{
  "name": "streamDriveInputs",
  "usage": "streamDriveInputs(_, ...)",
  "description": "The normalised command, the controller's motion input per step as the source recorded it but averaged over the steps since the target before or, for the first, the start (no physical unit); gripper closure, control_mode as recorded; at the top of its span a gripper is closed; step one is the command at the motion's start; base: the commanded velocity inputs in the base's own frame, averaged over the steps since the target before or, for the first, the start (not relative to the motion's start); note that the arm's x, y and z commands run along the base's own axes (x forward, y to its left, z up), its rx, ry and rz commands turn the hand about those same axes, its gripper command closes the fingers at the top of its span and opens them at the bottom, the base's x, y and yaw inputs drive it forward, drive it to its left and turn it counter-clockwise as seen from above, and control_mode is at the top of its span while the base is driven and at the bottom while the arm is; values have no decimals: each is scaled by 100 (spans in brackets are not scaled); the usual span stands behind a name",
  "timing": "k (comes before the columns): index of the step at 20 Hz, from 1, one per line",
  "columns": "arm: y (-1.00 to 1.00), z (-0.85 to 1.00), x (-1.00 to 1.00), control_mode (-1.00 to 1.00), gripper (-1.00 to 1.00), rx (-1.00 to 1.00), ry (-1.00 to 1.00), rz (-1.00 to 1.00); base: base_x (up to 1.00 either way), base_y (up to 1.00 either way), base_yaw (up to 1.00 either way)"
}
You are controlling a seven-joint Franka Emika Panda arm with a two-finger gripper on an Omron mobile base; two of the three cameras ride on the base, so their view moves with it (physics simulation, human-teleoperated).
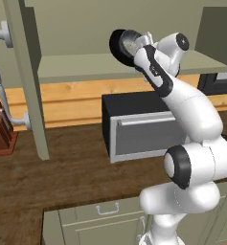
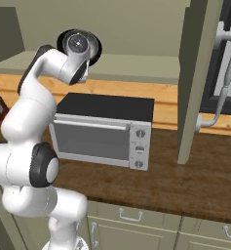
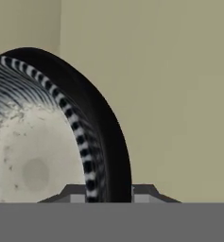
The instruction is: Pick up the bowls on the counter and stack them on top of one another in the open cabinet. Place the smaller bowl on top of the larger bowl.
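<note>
Hand view: I see small bowl (image 3: 33, 156) cut by left edge, black bowl (image 3: 106, 137) rim behind it, tool (image 3: 108, 194) tips mostly under rim. Left base view: arm hides only right part of both bowls. Knife block (image 1: 0, 131) cut by left edge.

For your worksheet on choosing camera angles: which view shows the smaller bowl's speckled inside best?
The hand view: the smaller bowl shows its pale speckled inside up close, its rim between the fingertips. The base views show the bowl small, held tilted at the open cabinet.

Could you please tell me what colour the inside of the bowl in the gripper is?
Whitish with faint speckles, seen best in the hand view: the smaller bowl.
</note>
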Motion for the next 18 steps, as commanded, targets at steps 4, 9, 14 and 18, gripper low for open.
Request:
streamDriveInputs(4, 0, -27, 66, -100, -100, 0, -1, 6, 0, 0, 0)
streamDriveInputs(9, 0, -2, 46, -100, -100, 0, -11, 3, 0, 0, 0)
streamDriveInputs(14, 0, 0, 16, -100, -100, 0, -23, 1, 0, 0, 0)
streamDriveInputs(18, -1, 4, -24, -100, -100, 0, -10, 0, 0, 0, 0)
